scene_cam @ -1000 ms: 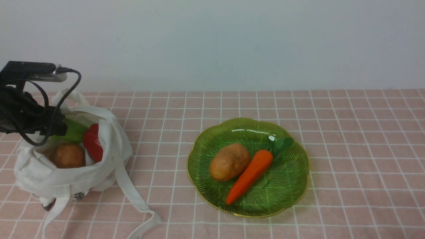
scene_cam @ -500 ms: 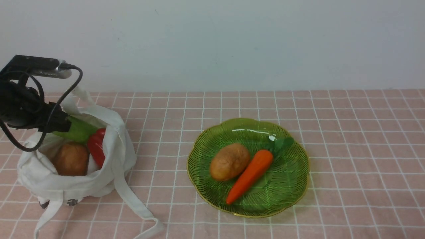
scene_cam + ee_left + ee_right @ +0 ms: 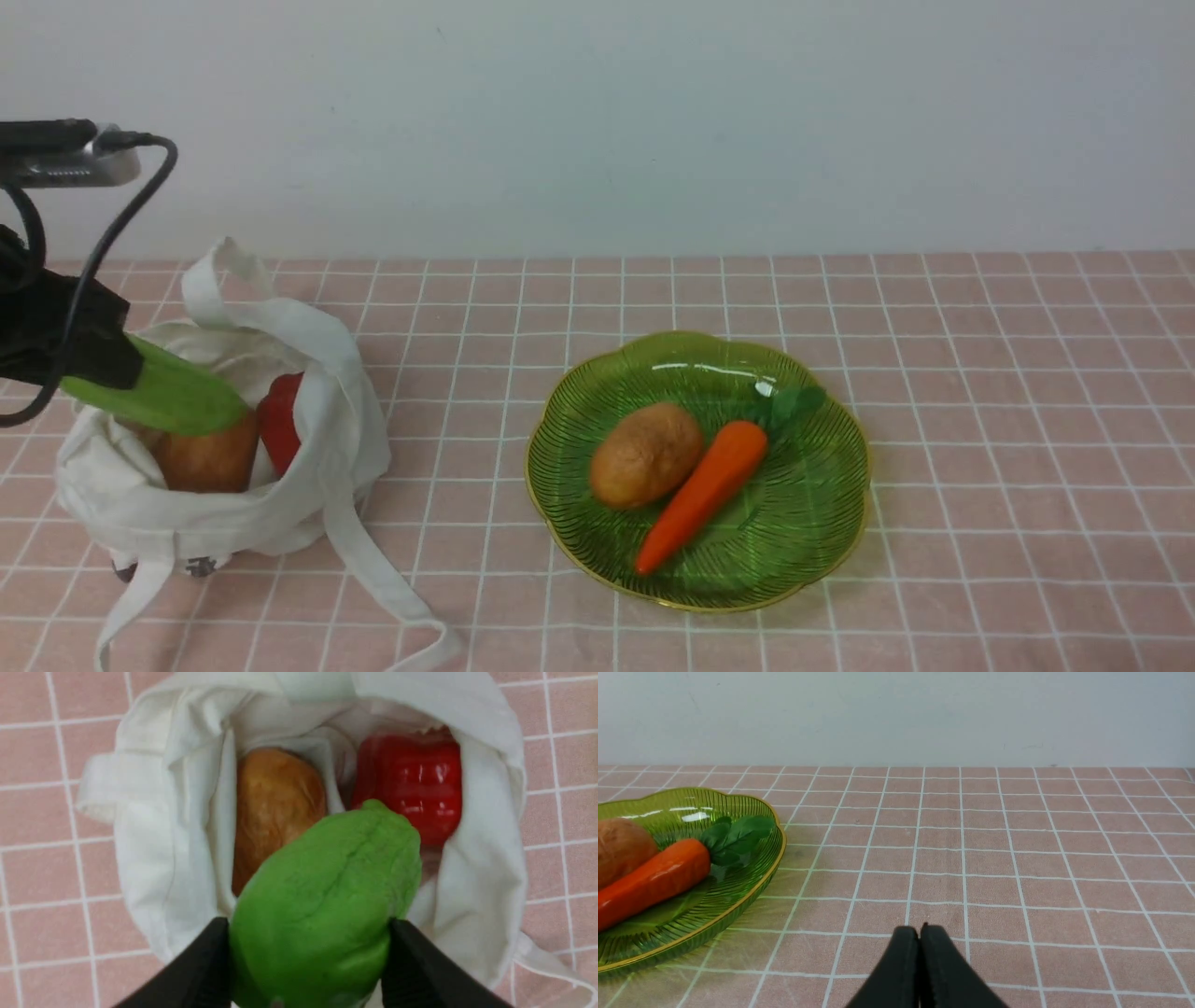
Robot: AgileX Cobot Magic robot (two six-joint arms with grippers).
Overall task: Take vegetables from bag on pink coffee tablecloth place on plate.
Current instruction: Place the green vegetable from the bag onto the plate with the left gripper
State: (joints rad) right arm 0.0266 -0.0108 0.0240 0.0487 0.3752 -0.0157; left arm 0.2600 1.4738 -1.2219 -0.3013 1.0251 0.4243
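Note:
The white cloth bag point(image 3: 308, 448) sits at the left on the pink tablecloth point(image 3: 980, 392). My left gripper point(image 3: 93, 369) is shut on the green cucumber point(image 3: 173, 397) and holds it tilted above the bag's mouth; it also shows in the left wrist view point(image 3: 322, 910). A brown potato point(image 3: 210, 457) and a red pepper point(image 3: 280, 420) lie in the bag, also in the left wrist view, potato point(image 3: 275, 802), pepper point(image 3: 411, 777). The green plate point(image 3: 803, 523) holds another potato point(image 3: 644, 455) and an orange carrot point(image 3: 705, 490). My right gripper point(image 3: 920, 938) is shut and empty over the cloth, right of the plate point(image 3: 752, 877).
The bag's strap handles point(image 3: 373, 579) trail over the cloth toward the front. A plain pale wall point(image 3: 653, 121) rises behind the table. My left arm's cable point(image 3: 121, 215) loops above the bag.
My left gripper has risen and moved left, drawing the cucumber up out of the bag. The bag has shifted a little and its handle still stands up.

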